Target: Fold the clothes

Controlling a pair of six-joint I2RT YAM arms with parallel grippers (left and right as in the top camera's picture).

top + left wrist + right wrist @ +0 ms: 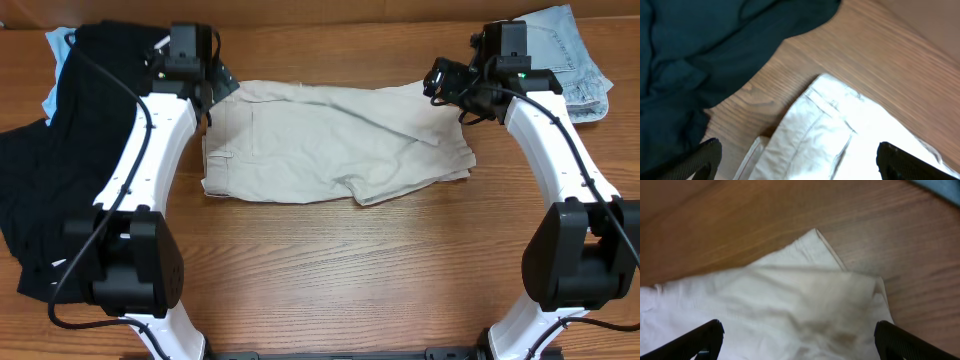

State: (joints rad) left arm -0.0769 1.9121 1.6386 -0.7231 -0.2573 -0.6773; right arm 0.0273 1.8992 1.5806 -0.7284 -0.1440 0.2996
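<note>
One pair of pale beige cotton shorts [330, 140] lies spread mid-way across the wooden table [330, 270]. Both claws are wide open and holding nothing. The left gripper [799, 156] hovers over the waistband corner, the right gripper [799, 336] over a leg hem. I'd say it's the grab-for-the-fold step, so next both need to pinch those far corners together. Also there: one big black garment [60, 150] and one light-blue denim pair [575, 70].

The overhead view looks straight down on the whole surface [330, 260], while the wrist views look down closely past the left claw [799, 159] and right claw [797, 337] at opposite ends of the shorts [330, 140].
</note>
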